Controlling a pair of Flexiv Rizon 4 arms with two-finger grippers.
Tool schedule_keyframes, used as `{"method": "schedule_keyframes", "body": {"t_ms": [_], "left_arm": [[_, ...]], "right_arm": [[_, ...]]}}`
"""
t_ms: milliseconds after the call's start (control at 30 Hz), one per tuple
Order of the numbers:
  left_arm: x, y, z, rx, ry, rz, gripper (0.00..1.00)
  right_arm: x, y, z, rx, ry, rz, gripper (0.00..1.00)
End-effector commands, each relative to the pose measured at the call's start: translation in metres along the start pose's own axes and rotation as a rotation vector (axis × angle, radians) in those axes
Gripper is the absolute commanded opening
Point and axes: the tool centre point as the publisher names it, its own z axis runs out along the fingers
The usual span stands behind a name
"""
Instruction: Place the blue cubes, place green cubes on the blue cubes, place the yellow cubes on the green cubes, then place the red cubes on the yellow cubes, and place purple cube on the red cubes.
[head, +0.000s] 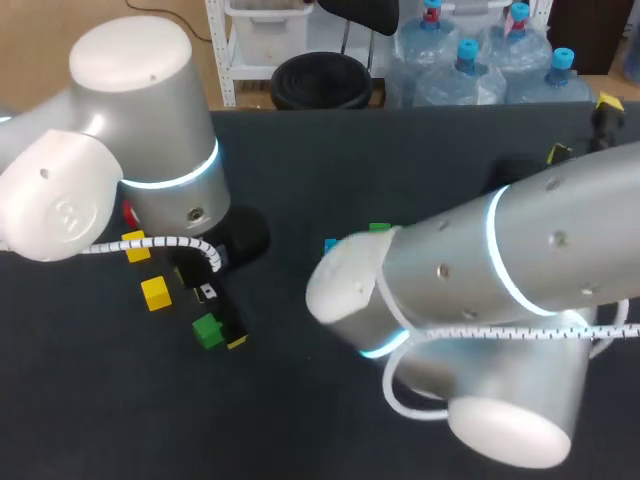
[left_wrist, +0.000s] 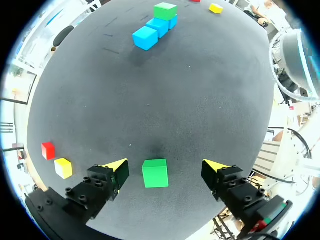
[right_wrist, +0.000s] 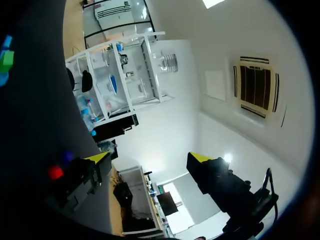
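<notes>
Left gripper (left_wrist: 166, 167) spread astride loose green cube (left_wrist: 155, 173); right gripper (right_wrist: 149, 158) released, empty; blue cube row (left_wrist: 146, 38) bears one green block (left_wrist: 165, 11); rest unstacked.

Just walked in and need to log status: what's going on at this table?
The left gripper is open around a green cube on the table, not touching it. Ahead lies a row of blue cubes, with a second green cube seemingly on the far one. A yellow cube and a red cube lie beside the gripper. The right gripper is open and empty.
</notes>
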Motion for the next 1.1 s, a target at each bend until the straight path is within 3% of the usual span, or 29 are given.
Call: {"method": "schedule_keyframes", "body": {"t_ms": [33, 167, 433, 567, 700, 867, 1100], "left_arm": [[-0.003, 0.000, 0.000, 0.002, 0.000, 0.003, 0.96], [-0.004, -0.001, -0.001, 0.001, -0.002, 0.009, 0.96], [-0.004, -0.001, -0.001, 0.000, 0.007, 0.013, 0.96], [-0.008, -0.002, 0.000, 0.001, 0.005, 0.020, 0.96], [-0.010, -0.003, 0.000, 0.002, 0.004, 0.025, 0.95], [-0.007, -0.002, -0.003, -0.005, 0.006, 0.023, 0.95], [-0.007, -0.002, -0.003, -0.008, 0.012, 0.020, 0.95]], "right_arm": [[0.004, -0.009, 0.007, -0.035, 0.032, 0.029, 1.00], [0.027, -0.023, 0.009, -0.007, 0.055, 0.095, 1.00], [0.067, -0.081, 0.000, 0.161, 0.115, 0.159, 1.00], [0.080, -0.092, -0.002, 0.187, 0.157, 0.189, 1.00], [0.084, -0.086, 0.001, 0.159, 0.177, 0.217, 1.00], [0.075, -0.064, 0.010, 0.087, 0.155, 0.251, 1.00], [0.026, -0.013, 0.036, -0.086, 0.026, 0.331, 1.00]]}}
